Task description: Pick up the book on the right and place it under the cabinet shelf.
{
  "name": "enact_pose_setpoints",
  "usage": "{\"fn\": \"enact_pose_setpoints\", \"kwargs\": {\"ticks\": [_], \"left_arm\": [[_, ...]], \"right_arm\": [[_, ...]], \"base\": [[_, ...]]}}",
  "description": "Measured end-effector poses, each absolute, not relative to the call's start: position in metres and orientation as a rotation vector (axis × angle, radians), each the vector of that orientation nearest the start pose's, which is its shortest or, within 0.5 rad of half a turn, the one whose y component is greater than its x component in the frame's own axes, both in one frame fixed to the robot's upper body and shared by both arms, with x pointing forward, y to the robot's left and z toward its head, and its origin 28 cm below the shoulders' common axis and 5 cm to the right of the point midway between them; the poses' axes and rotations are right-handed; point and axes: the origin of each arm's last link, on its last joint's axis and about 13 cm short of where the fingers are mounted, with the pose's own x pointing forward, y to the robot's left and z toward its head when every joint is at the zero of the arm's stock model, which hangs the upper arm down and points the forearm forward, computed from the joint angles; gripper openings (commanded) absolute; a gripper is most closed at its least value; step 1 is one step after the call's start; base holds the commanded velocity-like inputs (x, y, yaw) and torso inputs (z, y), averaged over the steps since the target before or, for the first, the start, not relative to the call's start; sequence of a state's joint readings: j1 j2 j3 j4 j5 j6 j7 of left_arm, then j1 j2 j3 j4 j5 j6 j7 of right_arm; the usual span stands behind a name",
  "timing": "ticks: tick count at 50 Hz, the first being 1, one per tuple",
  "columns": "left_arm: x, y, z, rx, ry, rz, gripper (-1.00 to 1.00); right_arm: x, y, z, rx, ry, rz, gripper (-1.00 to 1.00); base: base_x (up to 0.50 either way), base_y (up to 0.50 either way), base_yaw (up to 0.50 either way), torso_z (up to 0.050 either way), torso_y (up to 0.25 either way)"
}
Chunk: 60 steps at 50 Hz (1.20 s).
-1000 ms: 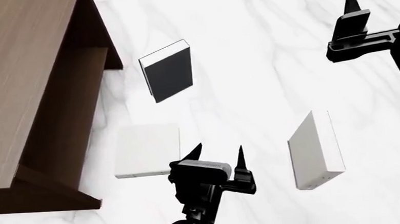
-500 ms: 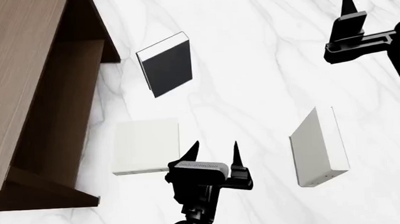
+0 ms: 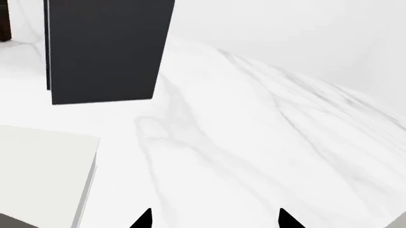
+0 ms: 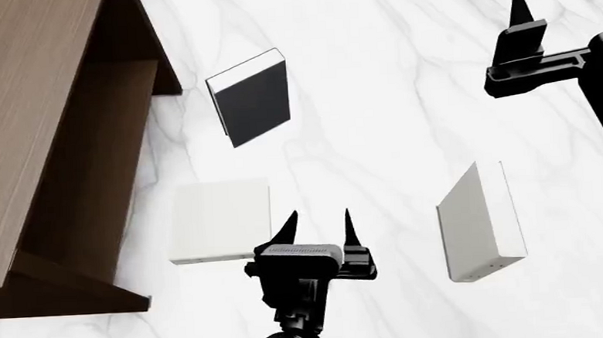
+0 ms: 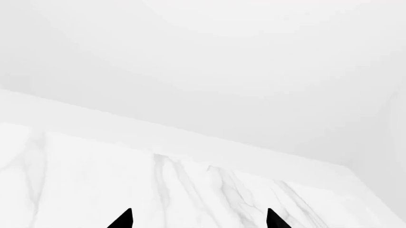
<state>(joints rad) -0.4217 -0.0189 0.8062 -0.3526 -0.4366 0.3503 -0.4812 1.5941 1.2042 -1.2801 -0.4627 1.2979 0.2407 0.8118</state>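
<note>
The off-white book (image 4: 479, 223) stands upright on the white marble table (image 4: 403, 125), to the robot's right, turned at a slight angle and well apart from the dark brown cabinet shelf (image 4: 43, 151) at the far left. Between them lie two other books: a black-covered book (image 4: 249, 98) near the cabinet's corner and a pale grey book (image 4: 220, 221) just beside the left gripper (image 4: 318, 228). That gripper hovers low with its two fingers spread and nothing between them; the left wrist view shows only bare marble ahead of its tips. The right gripper (image 4: 521, 14) hangs well beyond the target book, toward the table's far side, and its wrist view shows its tips apart over empty marble, so it too is spread and empty. No grasp has begun. The chief risk, as I judge it, is mistaking the pale grey book for the target, since the left gripper sits next to it and the two look alike. A thin book standing upright gives the fingers two sides to close on, though it may slide rather than lift. Carrying it across to the cabinet could knock the other two books.
</note>
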Motion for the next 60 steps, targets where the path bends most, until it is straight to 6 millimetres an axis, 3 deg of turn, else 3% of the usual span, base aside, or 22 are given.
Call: {"fn": "enact_pose_setpoints", "kwargs": {"ticks": [31,60], "left_arm": [[0.259,0.070,0.041,-0.268,-0.190,-0.174,1.00],[0.260,0.082,0.043,-0.289,-0.184,-0.162,1.00]], "right_arm": [[0.238,-0.176,0.311,-0.252,-0.336,-0.069,1.00],[0.237,-0.174,0.315,-0.256,-0.341,-0.061,1.00]], "base": [[0.00,0.00,0.00,-0.001,-0.004],[0.00,0.00,0.00,-0.001,-0.002]]}}
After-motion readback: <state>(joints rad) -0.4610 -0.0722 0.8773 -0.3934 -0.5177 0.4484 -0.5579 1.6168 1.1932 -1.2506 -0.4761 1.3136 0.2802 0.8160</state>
